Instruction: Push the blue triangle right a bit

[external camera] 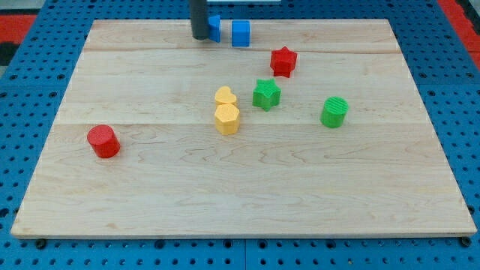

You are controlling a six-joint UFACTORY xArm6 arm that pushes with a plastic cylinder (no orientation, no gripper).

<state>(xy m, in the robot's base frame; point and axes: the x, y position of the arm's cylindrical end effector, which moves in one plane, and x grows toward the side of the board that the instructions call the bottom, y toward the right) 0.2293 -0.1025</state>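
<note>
my tip [200, 37] is down on the board [247, 195] near its top edge, at about 11 o'clock from board centre; it sits against the left side of the blue triangle [215, 29], at the triangle's 9 o'clock, touching or as near as I can tell; the rod covers the triangle's left part, so its shape is only half readable.

No claw on this rig, just the rod; nothing to spread or pinch.

Blue cube [240, 33] is just beside the triangle at its 3 o'clock, small gap between them; that is the limit on travel.

Progress, my read: approach looks done, tip is on the correct side for a rightward push; how much of the shove is in, cannot tell from one frame; what's left is a short slide toward 3 o'clock, stopping before the triangle jams the cube.

Rest of board, all well apart from the action: red star [283, 61] at 4 o'clock from the cube; green star [266, 94]; green cylinder [334, 112]; yellow heart [225, 97] touching yellow hexagon [227, 118]; red cylinder [103, 142] at 8 o'clock, far left.
</note>
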